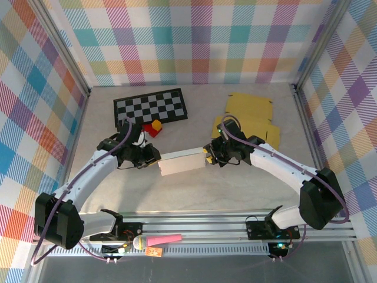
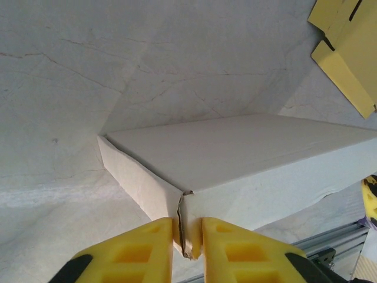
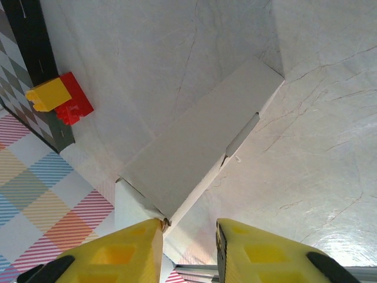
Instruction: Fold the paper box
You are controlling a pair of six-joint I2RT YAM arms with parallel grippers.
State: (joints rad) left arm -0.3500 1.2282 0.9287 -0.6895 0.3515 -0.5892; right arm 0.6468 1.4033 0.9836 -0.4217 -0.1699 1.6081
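On my feed the paper box is plain off-white, dead centre on a pale grey table with marble-ish veining. The left gripper and the right gripper both have bright yellow fingers. At 11 o'clock there's a black-and-white checkerboard, with a red-and-yellow block just below it. Mustard-yellow cardboard sheets sit at 1 o'clock. The walls are pastel rainbow plaid.

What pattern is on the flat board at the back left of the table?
Black-and-white checks cover the board, clearest in the top external view.
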